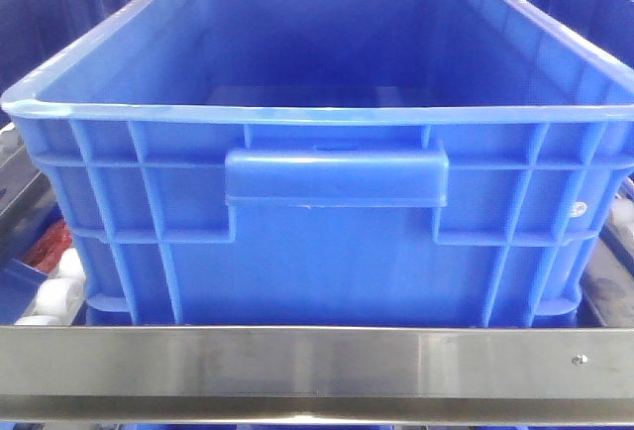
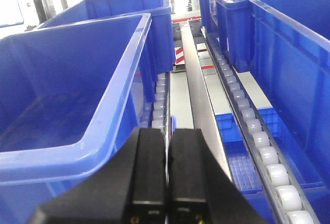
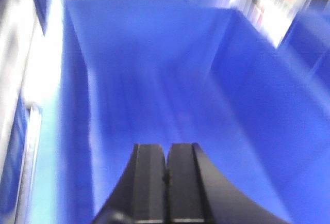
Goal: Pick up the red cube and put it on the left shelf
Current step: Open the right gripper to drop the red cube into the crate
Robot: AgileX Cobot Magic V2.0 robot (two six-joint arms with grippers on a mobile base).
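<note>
Front view: a blue crate (image 1: 327, 202) fills the frame, open side up, standing on the left shelf just behind the flat steel front rail (image 1: 317, 363). The crate's near wall carries a moulded handle at mid-width. Its interior shows bare blue walls and floor; the part of the floor nearest the camera is hidden by the near wall. White rollers (image 1: 54, 296) are visible at the lower left corner of the crate, next to a red-and-white patch that is too small to identify. Further blue crates stand at the upper left and upper right corners of the frame.

Left wrist view: the left gripper (image 2: 166, 182) has its black fingers pressed together with only a thin seam between them and nothing held. It hangs above the gap between a near crate (image 2: 72, 105) on its left side and a roller track (image 2: 252, 131) running away on its right side. A steel rail (image 2: 198, 95) runs between the two crate rows. More crates (image 2: 278, 43) stand along the far right.

Right wrist view: the frame is motion-blurred. The right gripper (image 3: 166, 182) also has its fingers closed together, holding nothing, above the blue interior of a crate (image 3: 170, 69).

The red cube appears in none of the three views; its location cannot be told
</note>
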